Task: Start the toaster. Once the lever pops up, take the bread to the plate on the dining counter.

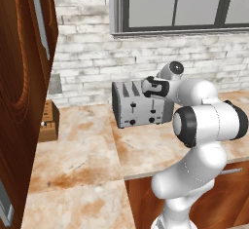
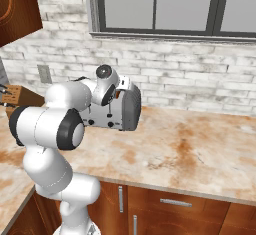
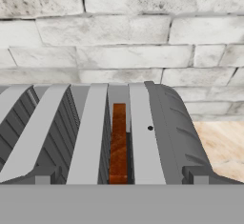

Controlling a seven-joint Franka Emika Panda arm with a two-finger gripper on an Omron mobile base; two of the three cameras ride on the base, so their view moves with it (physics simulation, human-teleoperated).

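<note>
The gripper (image 1: 151, 87) hovers directly above the toaster (image 1: 141, 107), bread (image 3: 118, 142) just below it; finger spread unclear. Descend straight over the slot.

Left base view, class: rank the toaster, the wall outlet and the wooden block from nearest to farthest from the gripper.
1. toaster: directly under the gripper, at its right end.
2. wall outlet: on the brick wall, far left.
3. wooden block: on the counter, far left; nearly level with the outlet, too close to call.

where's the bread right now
In the hand view the bread stands down in the toaster's rightmost slot, directly below the hand; the right base view shows a bit of it.
</note>
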